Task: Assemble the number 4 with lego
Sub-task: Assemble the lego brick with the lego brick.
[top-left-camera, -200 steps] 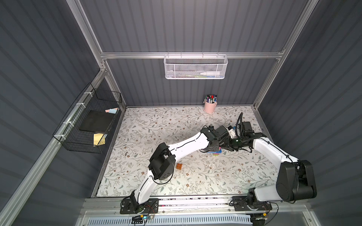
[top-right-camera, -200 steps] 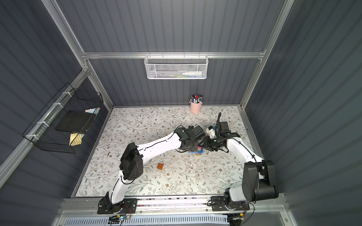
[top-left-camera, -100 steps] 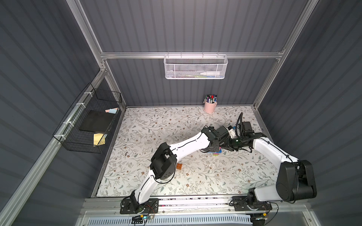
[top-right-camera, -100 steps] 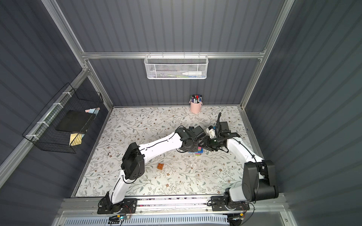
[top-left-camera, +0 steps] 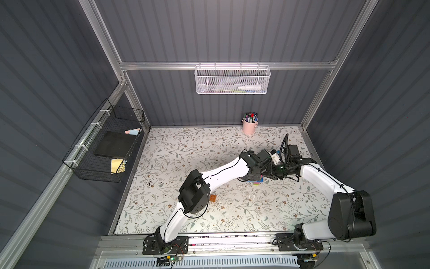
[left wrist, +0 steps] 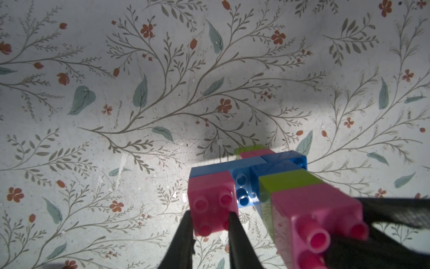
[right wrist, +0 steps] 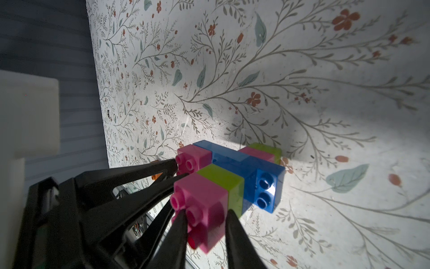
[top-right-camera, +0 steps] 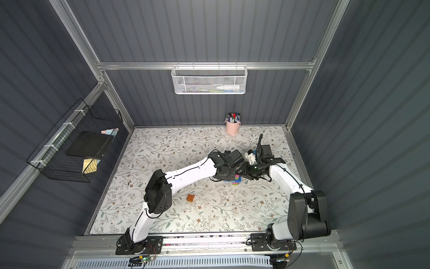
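Number 4 [left wrist: 246,184] held at both pink ends
Left claw [left wrist: 210,235], right claw [right wrist: 206,230] are clamped there; light, stiff plastic, joints judged fragile.

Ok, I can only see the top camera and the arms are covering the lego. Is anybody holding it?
Observer: Yes. The right wrist view shows the right gripper shut on a pink brick at one end of the number 4.
Operator: What about the other claw?
Observer: The left gripper pinches a second pink brick on a shorter branch.
Operator: What's next to the first pink one?
Observer: A lime green brick, then a blue brick.
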{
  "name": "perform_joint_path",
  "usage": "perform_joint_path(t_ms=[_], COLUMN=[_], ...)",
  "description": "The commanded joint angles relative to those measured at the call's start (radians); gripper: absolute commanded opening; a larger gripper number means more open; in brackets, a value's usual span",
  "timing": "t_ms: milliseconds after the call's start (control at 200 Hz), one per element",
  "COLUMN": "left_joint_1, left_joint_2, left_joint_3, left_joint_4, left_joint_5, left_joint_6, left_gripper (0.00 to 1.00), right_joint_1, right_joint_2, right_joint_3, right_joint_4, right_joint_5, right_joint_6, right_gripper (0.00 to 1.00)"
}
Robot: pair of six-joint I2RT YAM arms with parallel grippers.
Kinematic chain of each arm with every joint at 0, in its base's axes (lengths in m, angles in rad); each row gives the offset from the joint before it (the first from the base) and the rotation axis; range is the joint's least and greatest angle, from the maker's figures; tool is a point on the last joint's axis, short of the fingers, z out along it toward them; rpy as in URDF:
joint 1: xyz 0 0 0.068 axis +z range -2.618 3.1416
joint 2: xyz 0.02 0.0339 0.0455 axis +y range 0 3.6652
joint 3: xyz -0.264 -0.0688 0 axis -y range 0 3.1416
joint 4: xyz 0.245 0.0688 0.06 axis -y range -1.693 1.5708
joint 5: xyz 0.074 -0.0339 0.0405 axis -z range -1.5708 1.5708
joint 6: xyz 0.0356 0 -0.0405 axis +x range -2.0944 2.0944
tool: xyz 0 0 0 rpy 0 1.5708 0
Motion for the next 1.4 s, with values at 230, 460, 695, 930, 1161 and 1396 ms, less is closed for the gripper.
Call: perform_joint_path(t_ms=[230,460,695,930,1161,1396], left_joint_1=[0.012,0.013,0.015,0.016,0.015,0.017], left_joint_2=[-0.002,-0.018,-0.019,-0.050,-0.084,-0.091], left_joint_3=[-0.084,-0.107,-0.113,-0.087,-0.105,-0.109], left_joint_4=[-0.023,-0.005,0.011,0.018,0.051,0.062], left_joint_5=[0.010,0.012,0.021,-0.003,-0.017,-0.028], left_joint_6=[-0.004,-0.008,-0.010,0.012,0.011,0.021], left_gripper=[0.21,0.22,0.27,0.43,0.44,0.45], right_joint_1=[0.008,0.008,0.008,0.008,0.008,0.008], right_joint_2=[0.035,0.035,0.035,0.030,0.029,0.034], right_joint_3=[-0.045,-0.048,-0.044,-0.040,-0.039,-0.039], right_joint_4=[-0.111,-0.110,-0.112,-0.107,-0.103,-0.101], right_joint_5=[0.104,0.106,0.108,0.088,0.083,0.080], right_joint_6=[-0.022,-0.021,-0.023,-0.023,-0.024,-0.024], right_gripper=[0.30,0.29,0.29,0.29,0.29,0.30])
